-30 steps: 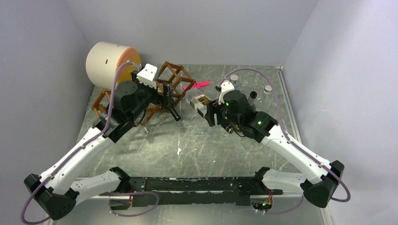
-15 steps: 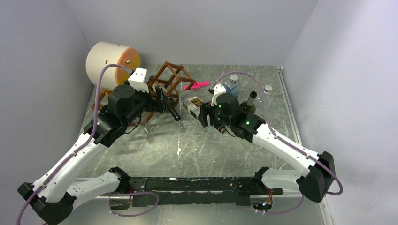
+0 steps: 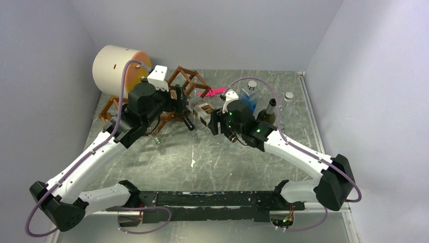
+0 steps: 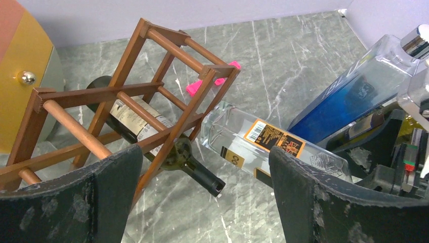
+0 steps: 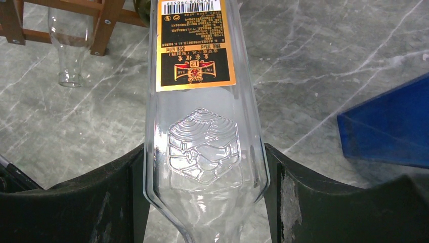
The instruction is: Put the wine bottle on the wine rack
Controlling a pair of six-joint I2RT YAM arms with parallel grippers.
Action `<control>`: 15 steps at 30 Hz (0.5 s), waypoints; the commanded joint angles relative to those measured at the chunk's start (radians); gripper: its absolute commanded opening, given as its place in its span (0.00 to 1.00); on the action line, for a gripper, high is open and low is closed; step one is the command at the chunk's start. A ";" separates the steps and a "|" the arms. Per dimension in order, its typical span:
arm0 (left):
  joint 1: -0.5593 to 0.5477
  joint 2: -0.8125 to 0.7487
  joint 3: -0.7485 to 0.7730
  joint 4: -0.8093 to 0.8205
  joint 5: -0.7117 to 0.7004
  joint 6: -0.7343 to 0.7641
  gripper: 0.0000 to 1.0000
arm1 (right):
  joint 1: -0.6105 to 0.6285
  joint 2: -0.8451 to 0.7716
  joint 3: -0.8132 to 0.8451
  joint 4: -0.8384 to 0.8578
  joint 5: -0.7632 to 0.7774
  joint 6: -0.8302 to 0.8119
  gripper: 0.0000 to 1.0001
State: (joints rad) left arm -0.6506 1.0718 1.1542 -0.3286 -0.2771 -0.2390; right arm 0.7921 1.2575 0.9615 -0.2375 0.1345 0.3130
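Observation:
The wine rack [image 3: 188, 82] is a reddish-brown wooden lattice at the back left, and it also shows in the left wrist view [image 4: 152, 96]. A dark wine bottle [image 4: 135, 123] lies in a lower cell with its neck [image 3: 188, 123] sticking out. My right gripper [image 3: 214, 119] is shut on a clear glass bottle [image 5: 200, 96] with an orange and black label. It holds the bottle level, base toward the rack [image 3: 201, 108], close beside the rack's right edge [image 4: 263, 144]. My left gripper [image 3: 180, 103] is open and empty above the rack's front, fingers [image 4: 76, 202] spread wide.
A cream-and-orange drum [image 3: 117, 65] stands behind the rack. A blue bottle [image 3: 250, 96], a dark green bottle [image 3: 268, 110] and a silver-capped bottle [image 3: 289, 95] stand at the back right. A pink object [image 3: 213, 92] lies behind. A small clear bottle [image 5: 68, 40] lies under the rack.
My right gripper has carried the clear bottle to the left, closer to the rack. My left arm has stayed over the rack's front.

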 commanded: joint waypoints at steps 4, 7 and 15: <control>0.008 -0.004 0.034 0.009 0.014 0.029 0.98 | -0.002 0.028 0.062 0.229 0.012 0.032 0.00; 0.009 -0.006 0.029 -0.002 0.035 0.027 0.98 | -0.002 0.043 0.064 0.250 0.022 0.040 0.00; 0.010 0.005 0.027 -0.038 0.058 0.009 0.98 | -0.002 0.018 0.054 0.300 0.083 0.066 0.00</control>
State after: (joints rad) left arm -0.6456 1.0805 1.1595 -0.3485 -0.2459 -0.2245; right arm 0.7921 1.3266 0.9619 -0.1520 0.1574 0.3492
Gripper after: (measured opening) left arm 0.982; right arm 0.711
